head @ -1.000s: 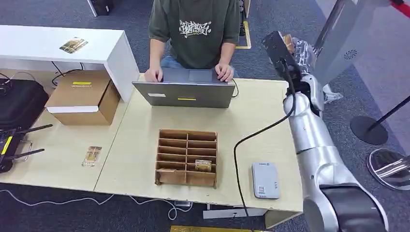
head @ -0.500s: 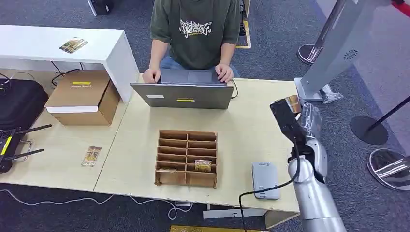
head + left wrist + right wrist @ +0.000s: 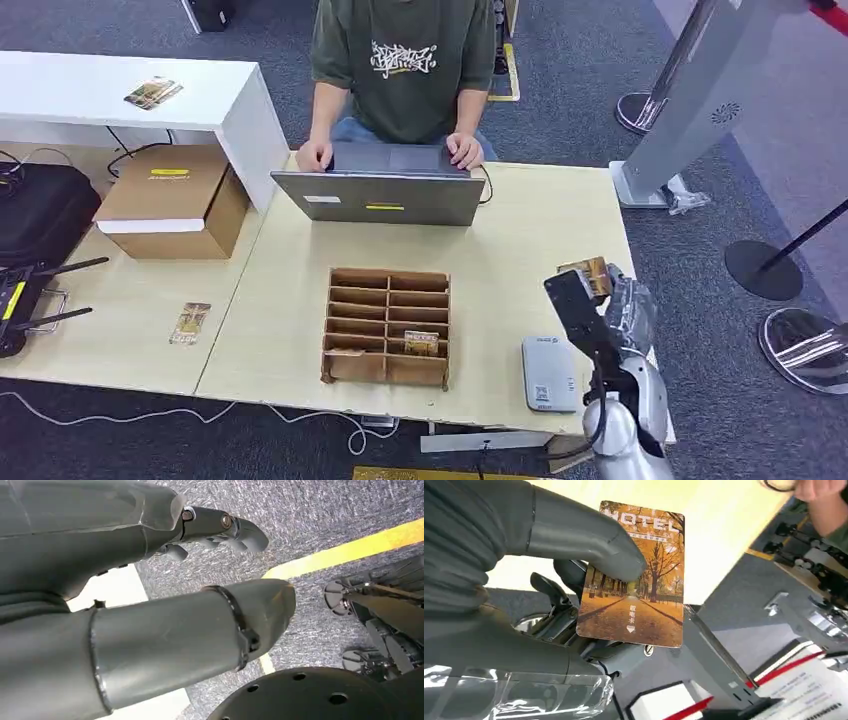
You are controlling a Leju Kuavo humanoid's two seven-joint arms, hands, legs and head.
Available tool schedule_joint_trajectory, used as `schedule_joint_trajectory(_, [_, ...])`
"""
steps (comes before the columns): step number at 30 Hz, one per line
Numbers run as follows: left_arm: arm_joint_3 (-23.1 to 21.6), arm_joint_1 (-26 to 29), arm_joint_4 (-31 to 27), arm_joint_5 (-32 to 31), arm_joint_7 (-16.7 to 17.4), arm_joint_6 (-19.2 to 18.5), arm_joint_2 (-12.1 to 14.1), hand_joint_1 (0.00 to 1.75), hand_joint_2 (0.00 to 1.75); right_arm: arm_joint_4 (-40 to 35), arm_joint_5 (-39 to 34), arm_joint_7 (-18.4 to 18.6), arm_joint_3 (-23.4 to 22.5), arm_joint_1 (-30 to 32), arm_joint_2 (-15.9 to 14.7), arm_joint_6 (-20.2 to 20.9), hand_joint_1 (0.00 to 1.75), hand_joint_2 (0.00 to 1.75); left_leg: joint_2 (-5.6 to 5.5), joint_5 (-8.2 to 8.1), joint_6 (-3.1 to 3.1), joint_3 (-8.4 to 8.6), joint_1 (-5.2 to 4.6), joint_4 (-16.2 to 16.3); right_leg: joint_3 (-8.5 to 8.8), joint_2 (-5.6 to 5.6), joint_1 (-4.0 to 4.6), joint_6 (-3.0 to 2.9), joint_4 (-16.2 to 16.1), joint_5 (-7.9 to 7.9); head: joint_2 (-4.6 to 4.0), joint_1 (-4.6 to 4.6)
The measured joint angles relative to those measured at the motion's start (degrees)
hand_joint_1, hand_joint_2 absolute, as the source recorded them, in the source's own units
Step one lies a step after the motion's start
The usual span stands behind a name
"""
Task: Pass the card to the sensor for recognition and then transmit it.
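- Brown and slotted, the wooden organiser (image 3: 385,326) sits mid-worktop (image 3: 520,240); one card lies in a compartment of its right-hand column, near the front, and another shows in a left-hand slot near the front.
- A cardboard box (image 3: 175,201) with a yellow label stands closed at the worktop's far left corner, and a loose card (image 3: 189,323) lies flat on the surface nearer the front.
- The grey sensor (image 3: 549,372) lies flat by the front right edge, just beside the organiser.
- A person (image 3: 404,70) sits across the worktop with both hands at a laptop (image 3: 381,186).
- The right hand (image 3: 618,305) hovers above the worktop's right edge, beyond the sensor, with its wrist camera between it and the reader.
- It pinches the hotel card (image 3: 635,575) between thumb and fingers; the card's printed autumn face is towards the wrist camera, its long axis running across the fingers, the "HOTEL" end off to one side.
- The left hand (image 3: 220,527) hangs over the carpet, fingers open and extended, holding nothing.
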Motion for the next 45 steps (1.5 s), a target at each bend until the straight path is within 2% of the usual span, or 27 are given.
schedule_joint_trajectory(4, [0.7, 0.0, 0.0, -0.4, 0.0, 0.0, -0.1, 0.0, 0.0, -1.6, 0.4, 0.2, 0.0, 2.7, 1.1, 0.1, 1.66, 1.75, 0.02, -0.02, -0.03, 0.0, 0.01, 0.0, -0.02, 0.02, 0.0, -0.02, 0.0, -0.02, 0.0, 0.0])
schedule_joint_trajectory(11, [1.2, 0.0, 0.0, -0.4, 0.0, 0.0, -0.3, 0.0, 0.0, -2.8, 0.6, 0.4, 0.0, 3.7, 1.8, 0.4, 1.69, 1.75, 0.03, -0.01, -0.02, 0.01, 0.0, 0.0, -0.01, 0.02, 0.0, -0.05, 0.0, -0.03, 0.0, 0.0])
schedule_joint_trajectory(17, [1.7, 0.0, 0.0, -0.5, 0.2, 0.0, -0.4, 0.0, 0.0, -2.9, 0.6, 1.4, 0.0, 4.8, 2.7, 2.4, 1.69, 1.75, 0.03, -0.02, -0.02, 0.01, 0.0, 0.0, 0.0, 0.02, 0.0, -0.05, 0.0, -0.04, 0.0, 0.0])
schedule_joint_trajectory(21, [2.7, 0.0, 0.0, -1.1, 0.3, -0.2, -0.4, 0.0, 0.0, 0.9, -1.0, 2.4, -0.7, 4.0, 2.8, 4.0, 1.71, 1.75, 0.03, -0.02, -0.02, 0.01, 0.01, 0.0, -0.01, 0.02, 0.01, -0.05, 0.0, -0.04, 0.0, 0.0])
schedule_joint_trajectory(27, [3.8, 0.0, 0.0, -1.8, 0.3, -0.3, -0.4, 0.0, 0.0, 8.1, -2.2, 1.8, -4.0, 1.7, 2.8, 4.3, 1.73, 1.75, 0.03, -0.01, -0.02, 0.01, 0.0, 0.0, 0.01, 0.02, 0.0, -0.05, 0.0, -0.03, 0.0, 0.0])
schedule_joint_trajectory(36, [4.4, 0.0, 0.0, -2.2, 0.3, -0.4, -0.4, 0.0, 0.0, 13.4, -3.0, 1.2, -6.1, -0.3, 2.8, 4.4, 1.73, 1.75, 0.03, -0.02, -0.02, 0.02, 0.01, 0.0, 0.0, 0.02, 0.0, -0.05, 0.0, -0.04, 0.0, 0.0])
schedule_joint_trajectory(45, [5.7, 0.0, 0.0, -3.8, 0.3, -0.9, -0.4, 0.0, 0.0, 23.1, -2.9, -1.5, -11.0, -5.6, 2.5, 1.0, 1.73, 1.75, 0.06, 0.0, 0.0, 0.07, 0.0, 0.0, 0.04, 0.03, -0.01, -0.01, 0.0, 0.0, 0.0, 0.0])
